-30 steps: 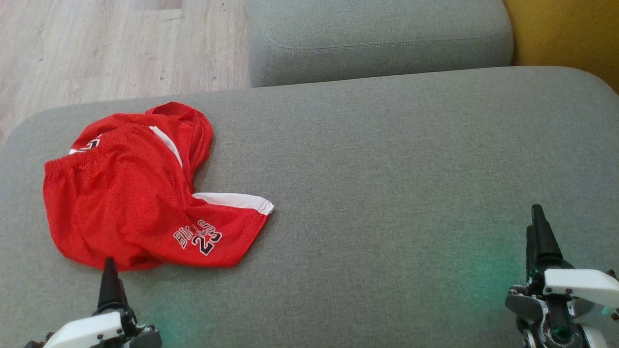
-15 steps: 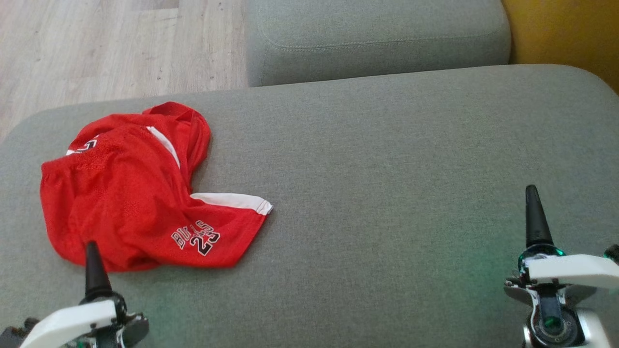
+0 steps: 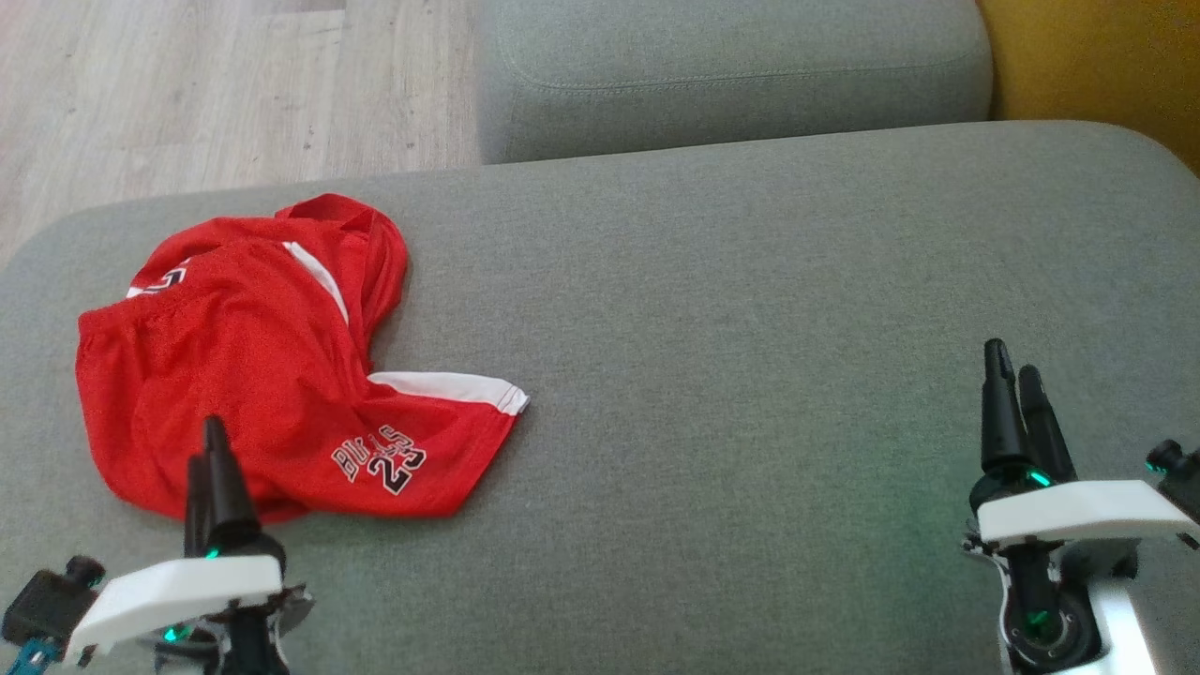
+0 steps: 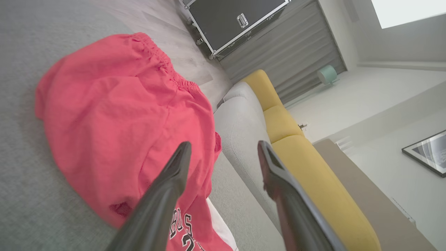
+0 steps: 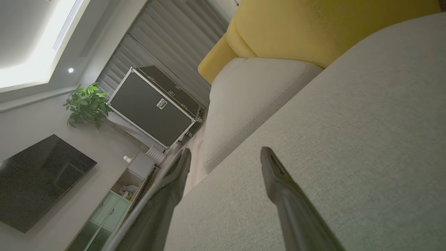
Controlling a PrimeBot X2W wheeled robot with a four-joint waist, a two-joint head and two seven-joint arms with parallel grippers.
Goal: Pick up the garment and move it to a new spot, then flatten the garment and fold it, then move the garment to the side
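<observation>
red garment (image 3: 253, 375) with white trim lies crumpled on the left end of the grey sofa cushion (image 3: 750, 328). left gripper (image 3: 205, 442) hangs above the cushion's near left edge, jaws wide apart, holding nothing. right gripper (image 3: 1012, 358), likewise spread and empty, hangs above the cushion's right end.

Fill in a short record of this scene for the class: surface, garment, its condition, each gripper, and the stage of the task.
surface: grey sofa seat
garment: red shorts with white trim, lying on the seat's left part
condition: crumpled, neither flattened nor folded
left gripper: open, holding nothing, at the shorts' near edge
right gripper: open, holding nothing, over bare seat well to the right of the shorts
stage: pick-up not yet done
</observation>
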